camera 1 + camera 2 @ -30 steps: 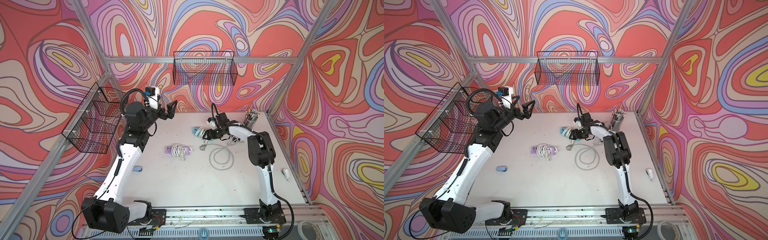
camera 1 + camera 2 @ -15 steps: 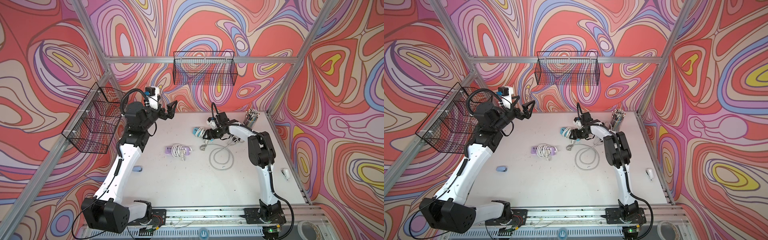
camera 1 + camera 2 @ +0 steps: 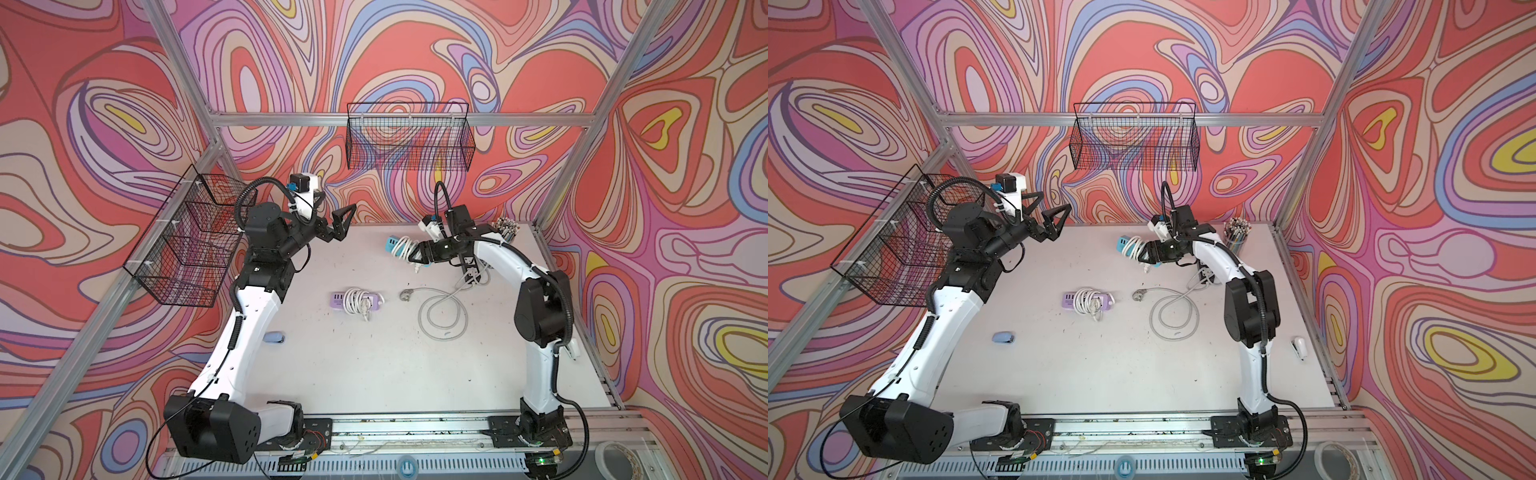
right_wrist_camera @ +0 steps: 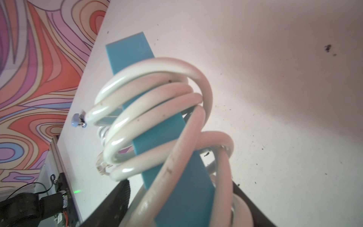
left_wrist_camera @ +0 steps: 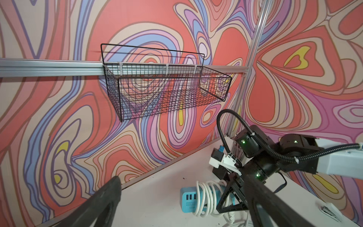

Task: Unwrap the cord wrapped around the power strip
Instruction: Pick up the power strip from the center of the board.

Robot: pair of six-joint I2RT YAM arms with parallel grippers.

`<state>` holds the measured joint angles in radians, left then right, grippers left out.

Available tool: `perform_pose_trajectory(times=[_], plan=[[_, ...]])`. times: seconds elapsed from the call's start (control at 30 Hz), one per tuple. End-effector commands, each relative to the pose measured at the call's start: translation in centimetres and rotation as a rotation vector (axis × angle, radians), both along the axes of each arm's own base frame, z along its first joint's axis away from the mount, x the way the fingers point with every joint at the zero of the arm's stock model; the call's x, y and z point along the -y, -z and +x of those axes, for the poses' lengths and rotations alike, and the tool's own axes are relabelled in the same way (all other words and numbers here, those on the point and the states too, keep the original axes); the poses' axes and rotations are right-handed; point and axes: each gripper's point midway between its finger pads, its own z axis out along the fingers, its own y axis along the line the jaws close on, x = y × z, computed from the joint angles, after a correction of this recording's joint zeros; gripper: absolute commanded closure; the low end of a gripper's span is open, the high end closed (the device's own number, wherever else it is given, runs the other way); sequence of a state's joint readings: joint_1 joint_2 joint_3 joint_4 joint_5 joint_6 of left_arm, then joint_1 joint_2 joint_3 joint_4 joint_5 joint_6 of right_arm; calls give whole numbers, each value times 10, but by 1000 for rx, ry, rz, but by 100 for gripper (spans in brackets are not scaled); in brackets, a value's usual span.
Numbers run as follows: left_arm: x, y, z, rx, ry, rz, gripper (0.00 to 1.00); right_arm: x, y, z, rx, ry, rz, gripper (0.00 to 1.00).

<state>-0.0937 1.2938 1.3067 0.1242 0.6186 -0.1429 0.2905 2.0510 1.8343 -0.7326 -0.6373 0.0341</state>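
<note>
The right arm has lifted: right jaws clasp the blue power strip (image 3: 391,244), long axis aimed toward the wide-open left jaws.

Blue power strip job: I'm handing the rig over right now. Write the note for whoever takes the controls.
Grippers: the right gripper is shut on the blue power strip at the rear of the table. The left gripper is open, empty and raised at rear left.
Things: the white cord is wound around the blue strip in several turns. The purple power strip at table centre is also wrapped. A gray cord lies loose.
Done: grasp and lift only.
Left: probably take the cord's free end with the left gripper and unwind.
</note>
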Motion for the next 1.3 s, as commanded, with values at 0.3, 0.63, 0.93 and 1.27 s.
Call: perform_pose_trajectory(times=[0.3,0.63,0.93,1.27], plan=[[48,7,-32,-69,512,-34,0,30,-143,-59,231,-149,177,45],[67,22,-43,-114,639,-33,0,21,-203,-94,311,-236,318,44],[89,29,-47,-151,708,-48,0,-11,-206,-113,333,-334,267,43],[90,20,-56,-137,734,-46,3,-9,-202,-109,383,-349,182,42]])
